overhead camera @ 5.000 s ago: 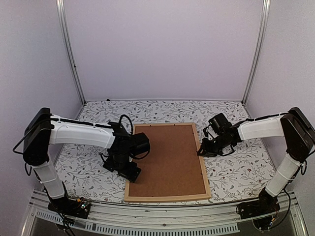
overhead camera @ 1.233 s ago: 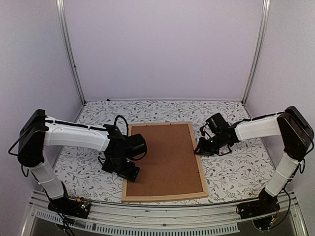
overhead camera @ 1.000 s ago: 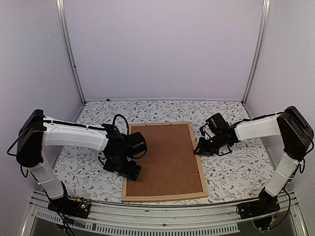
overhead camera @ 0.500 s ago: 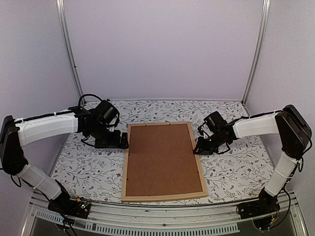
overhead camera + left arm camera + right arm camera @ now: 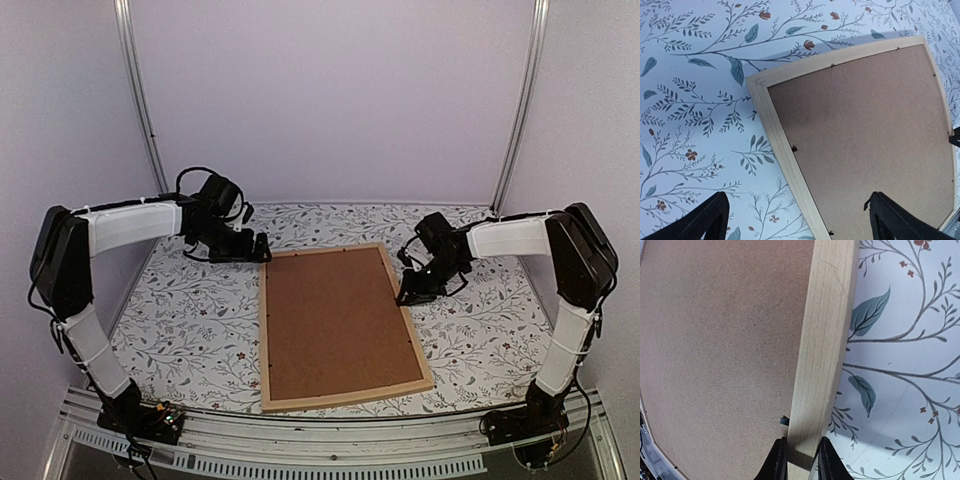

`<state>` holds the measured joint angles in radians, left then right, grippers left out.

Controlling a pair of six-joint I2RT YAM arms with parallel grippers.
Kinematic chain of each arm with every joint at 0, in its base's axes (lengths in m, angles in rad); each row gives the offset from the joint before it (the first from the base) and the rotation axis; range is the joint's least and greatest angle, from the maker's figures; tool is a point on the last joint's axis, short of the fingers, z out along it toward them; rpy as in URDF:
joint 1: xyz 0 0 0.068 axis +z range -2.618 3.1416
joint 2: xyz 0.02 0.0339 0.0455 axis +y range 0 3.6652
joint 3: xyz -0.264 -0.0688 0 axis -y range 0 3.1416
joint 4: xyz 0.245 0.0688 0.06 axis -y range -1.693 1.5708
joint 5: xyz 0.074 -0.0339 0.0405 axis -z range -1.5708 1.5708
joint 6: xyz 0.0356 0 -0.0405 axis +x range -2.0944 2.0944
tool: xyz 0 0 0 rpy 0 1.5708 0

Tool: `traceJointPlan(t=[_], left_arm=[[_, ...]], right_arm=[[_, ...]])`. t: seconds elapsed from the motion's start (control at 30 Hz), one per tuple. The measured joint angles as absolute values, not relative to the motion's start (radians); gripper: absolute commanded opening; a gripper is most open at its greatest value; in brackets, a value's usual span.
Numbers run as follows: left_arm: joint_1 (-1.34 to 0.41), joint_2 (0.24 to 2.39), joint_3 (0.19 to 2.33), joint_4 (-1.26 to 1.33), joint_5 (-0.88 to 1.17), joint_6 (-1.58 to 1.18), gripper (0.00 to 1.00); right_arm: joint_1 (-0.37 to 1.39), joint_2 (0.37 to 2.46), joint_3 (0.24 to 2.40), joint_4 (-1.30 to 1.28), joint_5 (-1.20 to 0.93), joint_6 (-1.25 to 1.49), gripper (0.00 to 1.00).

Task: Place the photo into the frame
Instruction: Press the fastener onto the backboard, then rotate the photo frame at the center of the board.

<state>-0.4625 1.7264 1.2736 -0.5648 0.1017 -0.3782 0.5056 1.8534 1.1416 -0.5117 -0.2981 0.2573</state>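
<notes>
The light wood frame lies face down in the middle of the table, with the brown backing board filling it. The photo is hidden. My right gripper is shut on the frame's right bar; the right wrist view shows the fingers pinching the bar beside the board. My left gripper is open and empty, low over the frame's far left corner. In the left wrist view its gripper straddles the left bar, apart from it.
The table has a floral cover. Small black tabs sit along the frame's inner edge. Metal posts and pale walls close the back and sides. A metal rail runs along the near edge.
My left arm has left the frame's left edge and swung to the far left corner. The frame has turned a little, its near end now further right. The right gripper stays on the right bar.
</notes>
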Motion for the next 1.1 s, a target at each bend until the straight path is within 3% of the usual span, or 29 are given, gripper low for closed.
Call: traceJointPlan(t=[0.33, 0.5, 0.67, 0.83, 1.1], left_arm=[[-0.404, 1.983, 1.459, -0.516, 0.135, -0.214, 1.00], [-0.389, 2.064, 1.533, -0.509, 0.194, -0.157, 1.00], [-0.390, 2.138, 1.604, -0.509, 0.260, -0.106, 0.99], [-0.398, 2.204, 1.677, -0.521, 0.301, -0.059, 0.89], [-0.437, 2.307, 1.781, -0.555, 0.295, 0.008, 0.81]], right_arm=[[0.428, 1.913, 1.254, -0.654, -0.327, 0.018, 0.18], [0.396, 1.934, 1.292, -0.701, -0.337, -0.095, 0.43], [0.368, 1.935, 1.306, -0.717, -0.347, -0.134, 0.56], [0.318, 1.911, 1.308, -0.710, -0.368, -0.113, 0.58], [0.302, 1.823, 1.283, -0.676, -0.377, -0.065, 0.56]])
